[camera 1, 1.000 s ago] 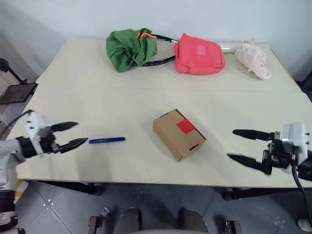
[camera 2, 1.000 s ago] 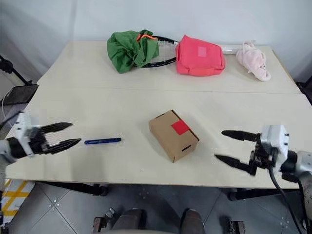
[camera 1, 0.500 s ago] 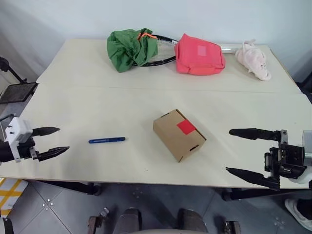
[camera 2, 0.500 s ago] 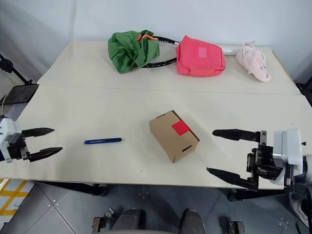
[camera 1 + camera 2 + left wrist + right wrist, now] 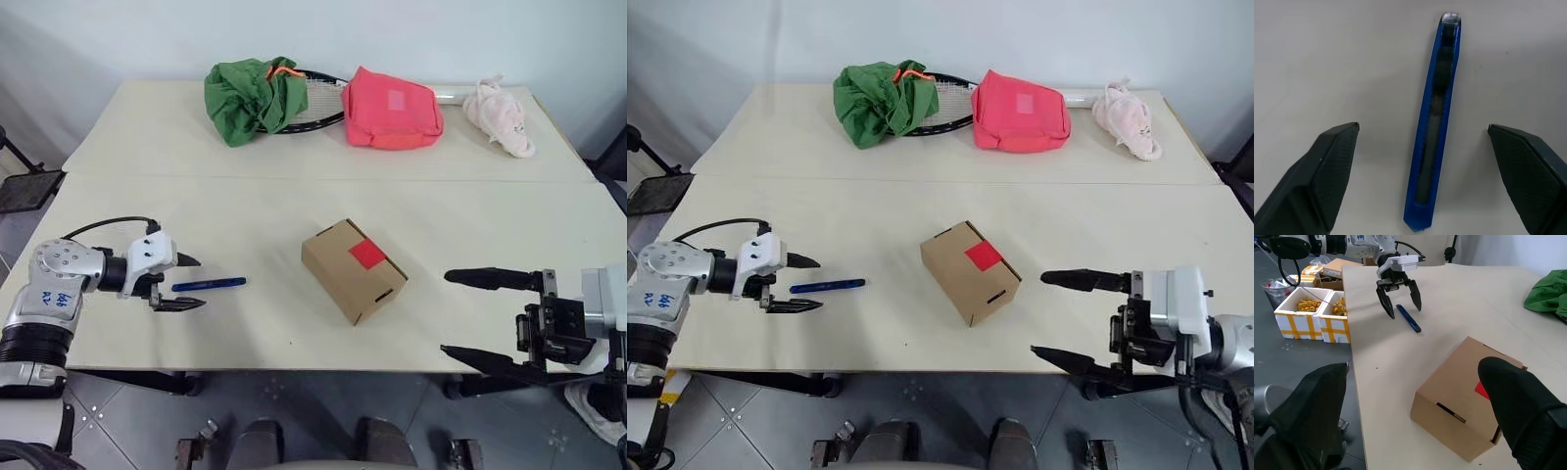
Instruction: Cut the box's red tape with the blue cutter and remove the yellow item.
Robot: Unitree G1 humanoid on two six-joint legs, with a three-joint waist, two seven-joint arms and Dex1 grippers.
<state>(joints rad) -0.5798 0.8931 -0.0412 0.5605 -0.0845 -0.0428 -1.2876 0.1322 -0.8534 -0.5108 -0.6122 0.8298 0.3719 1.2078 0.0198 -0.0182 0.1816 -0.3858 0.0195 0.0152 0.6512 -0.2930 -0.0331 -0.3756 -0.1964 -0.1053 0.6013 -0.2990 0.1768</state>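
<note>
The brown cardboard box (image 5: 353, 269) sits closed in the middle of the table, with the red tape (image 5: 365, 255) on its top. To its left lies the blue cutter (image 5: 209, 284), flat on the table. My left gripper (image 5: 196, 283) is open and low over the table, and one black finger stands on each side of the cutter's (image 5: 1434, 122) near end without touching it. My right gripper (image 5: 448, 313) is open and empty at the front edge, right of the box and pointing towards it. The yellow item is hidden.
Along the far edge lie a green cloth (image 5: 245, 98) over a racket (image 5: 318, 103), a pink-red bag (image 5: 392, 108) and a pale pink plush toy (image 5: 500, 113). White boxes of yellow parts (image 5: 1308, 318) stand on the floor beyond the table's front edge, near its left end.
My left gripper has swung in from the table's left edge to the cutter and now straddles its end. The right gripper has hardly shifted. The camera view moved a little.
</note>
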